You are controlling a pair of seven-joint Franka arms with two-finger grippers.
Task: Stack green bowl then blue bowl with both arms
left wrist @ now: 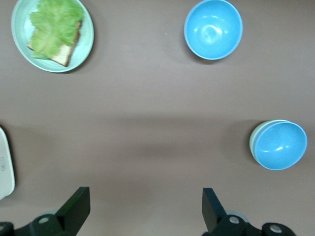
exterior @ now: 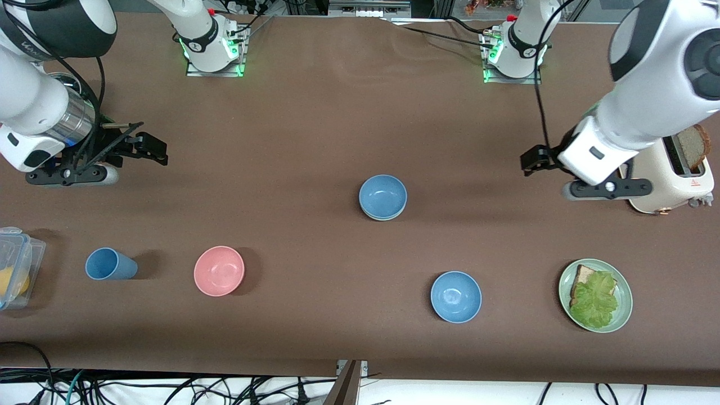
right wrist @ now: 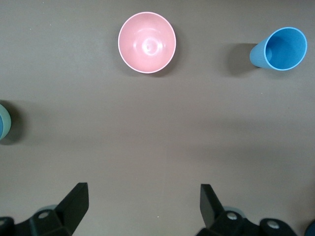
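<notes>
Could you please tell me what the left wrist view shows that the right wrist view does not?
Only the left wrist view shows the green plate with bread and lettuce, the lone blue bowl and the toaster's edge. Only the right wrist view shows the pink bowl and the blue cup. Both catch the stacked blue bowl in the green bowl, and open jaws.

You had almost nothing readable here. The toaster [exterior: 672, 174], at the left arm's end of the tabletop, carried a small red warning triangle on its top with tiny print beside it, too small to read. The bowls, cup and plate bore no writing.
</notes>
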